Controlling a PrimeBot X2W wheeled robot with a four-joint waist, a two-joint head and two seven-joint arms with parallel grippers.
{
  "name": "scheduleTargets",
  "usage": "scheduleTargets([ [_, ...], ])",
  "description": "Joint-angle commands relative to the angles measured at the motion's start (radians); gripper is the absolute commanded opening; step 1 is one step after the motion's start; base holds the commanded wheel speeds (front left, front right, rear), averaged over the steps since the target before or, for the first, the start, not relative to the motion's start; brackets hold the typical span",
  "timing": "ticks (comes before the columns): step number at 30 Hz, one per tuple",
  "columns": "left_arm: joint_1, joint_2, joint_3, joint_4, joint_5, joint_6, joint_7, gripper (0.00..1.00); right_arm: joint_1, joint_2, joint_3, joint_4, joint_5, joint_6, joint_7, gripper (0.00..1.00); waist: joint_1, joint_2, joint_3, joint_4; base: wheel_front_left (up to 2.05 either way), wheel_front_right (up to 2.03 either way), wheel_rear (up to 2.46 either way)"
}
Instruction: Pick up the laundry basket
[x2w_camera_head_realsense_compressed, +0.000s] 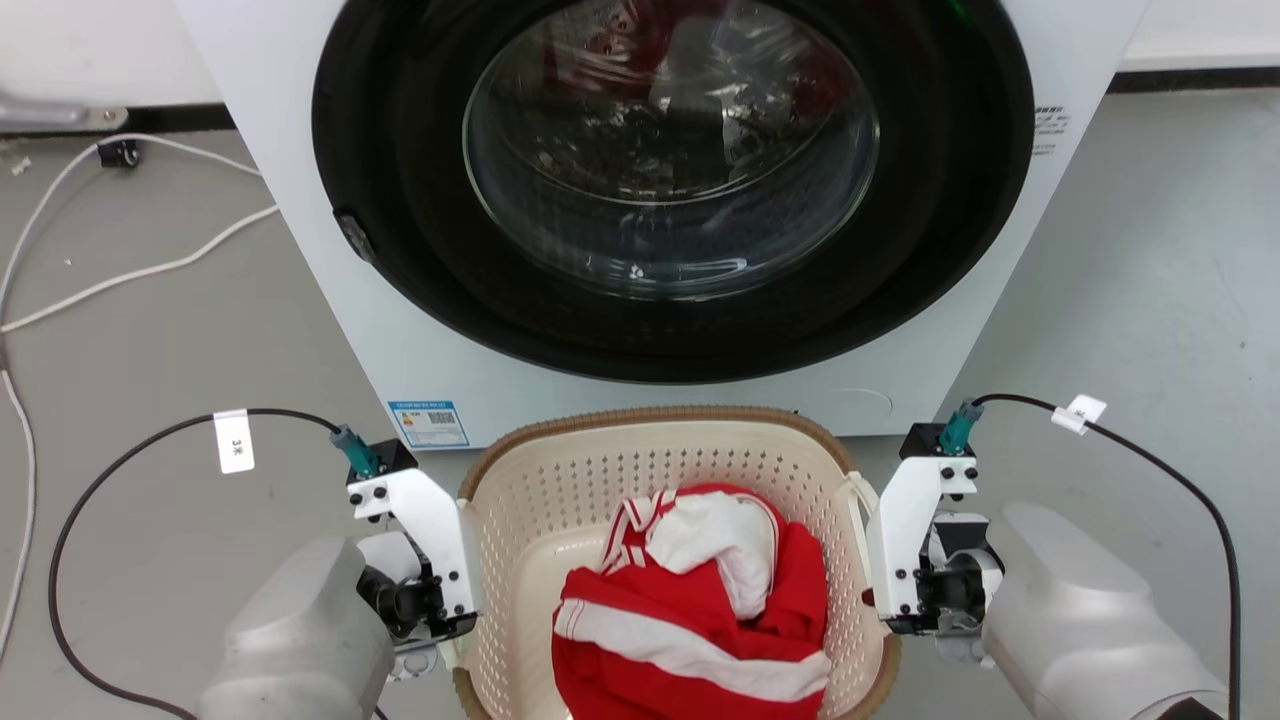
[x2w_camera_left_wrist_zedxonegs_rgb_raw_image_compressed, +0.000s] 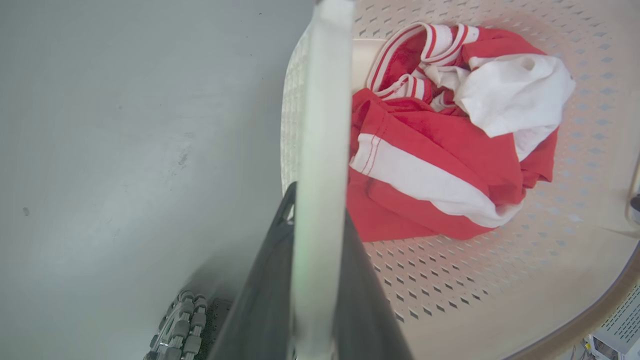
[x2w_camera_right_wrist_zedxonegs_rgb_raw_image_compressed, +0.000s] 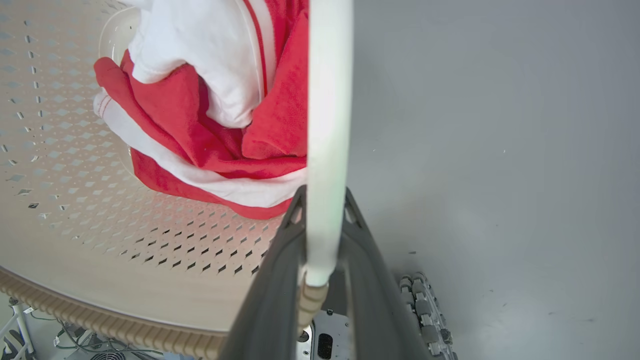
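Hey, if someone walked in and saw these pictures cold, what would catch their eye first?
The red-and-white garment bunched in the cream laundry basket, low in the head view, stands out most. Behind it looms the washing machine with its big dark round door. In the wrist views, the left gripper and right gripper each clamp a white basket handle.

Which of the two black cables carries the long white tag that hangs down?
The left arm's cable: its tag is a long upright strip, while the right arm's cable has a short tilted tag.
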Motion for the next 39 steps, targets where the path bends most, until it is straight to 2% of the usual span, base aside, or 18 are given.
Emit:
scheduleTargets([
  [1, 0.008, -0.037, -0.001, -0.014, -0.019, -0.013, 0.013, 0.0, 0.015, 0.036, 0.0, -0.009, 0.017, 0.013, 0.017, 0.0, 0.0003, 0.0, -0.024, -0.003, 0.0, 0.0, 0.0],
  [7, 0.03, -0.042, 0.006, -0.006, -0.037, -0.013, 0.011, 0.0, 0.047, 0.036, -0.005, -0.004, 0.047, 0.013, 0.066, 0.0, 0.0003, 0.0, -0.066, -0.006, 0.0, 0.0, 0.0],
  [16, 0.06, -0.045, 0.001, 0.005, -0.05, -0.013, 0.025, 0.0, 0.077, 0.037, -0.004, -0.001, 0.069, 0.013, 0.083, 0.0, 0.0003, 0.0, -0.095, -0.009, 0.0, 0.0, 0.0],
  [39, 0.07, -0.055, -0.012, 0.009, -0.072, -0.013, 0.02, 0.0, 0.075, 0.039, 0.037, -0.001, 0.114, 0.013, 0.075, 0.0, 0.0003, 0.0, -0.094, -0.006, 0.0, 0.0, 0.0],
])
